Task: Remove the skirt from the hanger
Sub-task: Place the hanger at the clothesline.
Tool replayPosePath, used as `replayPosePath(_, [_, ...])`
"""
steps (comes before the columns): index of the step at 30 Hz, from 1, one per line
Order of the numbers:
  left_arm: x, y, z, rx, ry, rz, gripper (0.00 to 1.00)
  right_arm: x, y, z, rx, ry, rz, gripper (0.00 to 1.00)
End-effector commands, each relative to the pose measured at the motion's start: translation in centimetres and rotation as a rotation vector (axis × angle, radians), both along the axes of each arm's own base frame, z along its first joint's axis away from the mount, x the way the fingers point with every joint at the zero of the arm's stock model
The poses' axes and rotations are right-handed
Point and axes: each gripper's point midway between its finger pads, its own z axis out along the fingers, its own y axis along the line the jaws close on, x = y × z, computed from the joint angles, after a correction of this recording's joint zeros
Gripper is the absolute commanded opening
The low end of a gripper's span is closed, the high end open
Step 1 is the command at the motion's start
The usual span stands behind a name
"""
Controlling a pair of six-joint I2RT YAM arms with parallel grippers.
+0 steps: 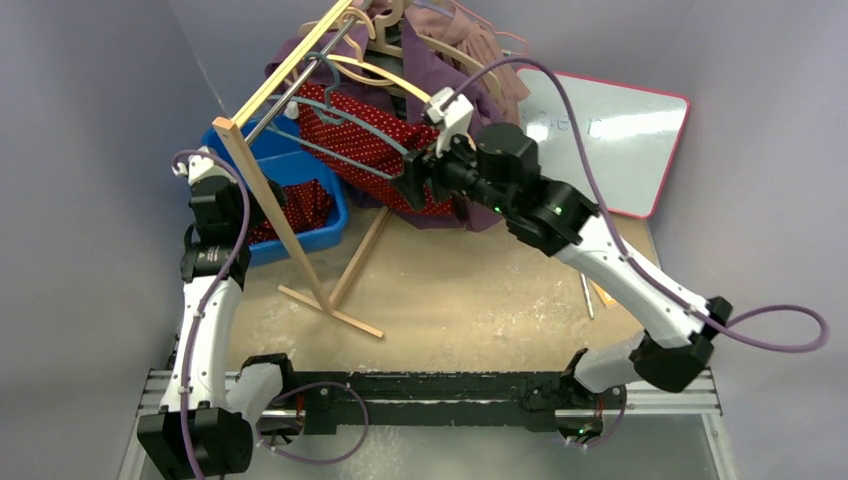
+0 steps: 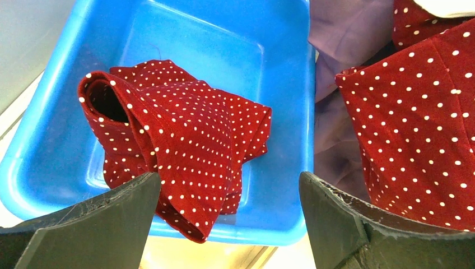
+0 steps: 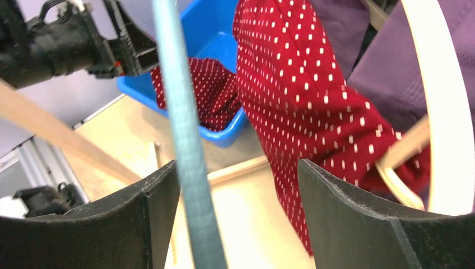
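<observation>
Right gripper [image 3: 238, 168], fingers apart, straddles a grey-blue hanger [image 3: 185, 140] bar. The red dotted skirt [image 3: 302, 106] hangs on the rack [image 1: 262, 190], far centre. Left gripper [image 2: 229, 179], fingers apart, hovers over a blue bin [image 2: 50, 140] holding red cloth [image 2: 179, 134].

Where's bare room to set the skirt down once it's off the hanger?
Bare table between the rack foot and the right arm; also the bin's far half, behind the skirt already there. Crowded under the rail, where clothes hang.

Blue bin [image 1: 292, 165], whiteboard [image 1: 620, 140], purple garment [image 2: 336, 33]
</observation>
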Motion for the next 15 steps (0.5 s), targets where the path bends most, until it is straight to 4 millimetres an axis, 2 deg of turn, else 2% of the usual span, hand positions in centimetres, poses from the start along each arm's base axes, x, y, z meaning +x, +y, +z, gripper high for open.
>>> replayPosePath(1, [0.6, -0.1, 0.7, -0.007, -0.047, -0.01, 0.93, -3.0, -2.4, 0.4, 0.033, 0.032, 0.022, 0.78])
replayPosePath(4, [0.8, -0.1, 0.3, -0.009, -0.035, -0.011, 0.93, -4.9, -4.5, -0.2, 0.023, 0.069, 0.019, 0.79])
replayPosePath(8, [0.8, -0.1, 0.2, -0.011, -0.036, -0.012, 0.93, -6.2, -7.2, 0.1, 0.045, 0.064, -0.029, 0.83])
replayPosePath(15, [0.9, 0.0, 0.1, -0.007, -0.03, -0.006, 0.93, -8.8, -9.5, 3.4, 0.155, -0.013, 0.016, 0.91])
